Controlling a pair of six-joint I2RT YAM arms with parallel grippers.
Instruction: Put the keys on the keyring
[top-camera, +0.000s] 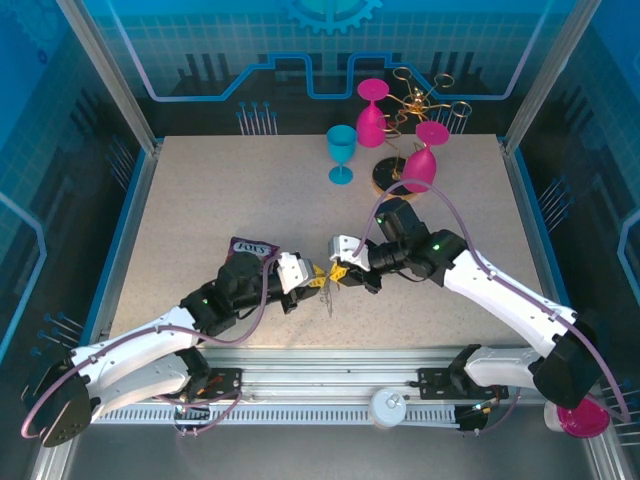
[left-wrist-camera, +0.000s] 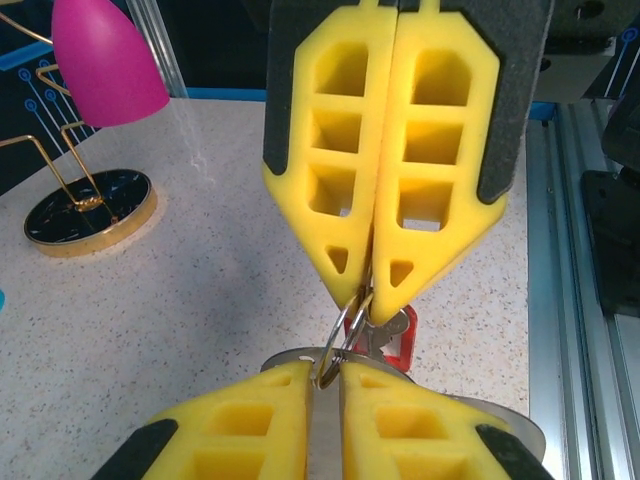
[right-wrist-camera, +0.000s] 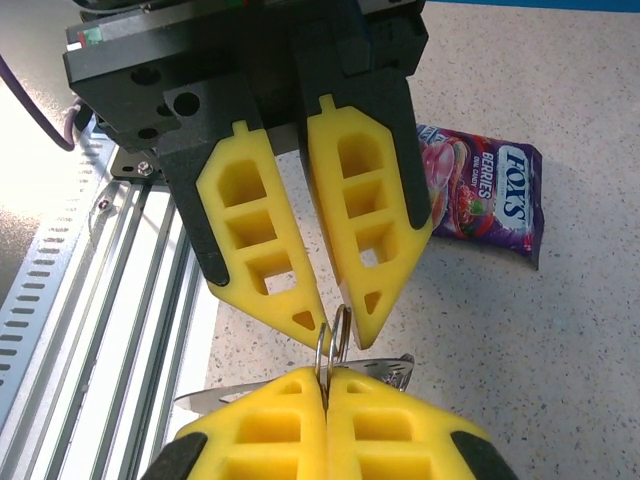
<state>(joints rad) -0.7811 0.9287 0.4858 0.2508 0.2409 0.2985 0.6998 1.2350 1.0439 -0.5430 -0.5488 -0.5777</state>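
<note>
Near the table's (top-camera: 230, 200) front edge, both arms are bent low and inward, tips meeting. The keyring (right-wrist-camera: 343, 325) is pinched by one wire ring in the closed right gripper (right-wrist-camera: 325, 375). The left gripper (right-wrist-camera: 340, 335) is parted narrowly around it. The keys (left-wrist-camera: 385, 330) alongside are judged light, stiff and slippery, and best gripped by the red tag (left-wrist-camera: 405, 352).

Small silver metal keys (left-wrist-camera: 398, 342) with a red plastic tag, hanging upright and touching the wire rings (left-wrist-camera: 337, 338). Those thin silver rings stand on edge, bunched close together. Grey curved loop of the keyring (left-wrist-camera: 505, 413) lies roughly level just below, partly hidden.
</note>
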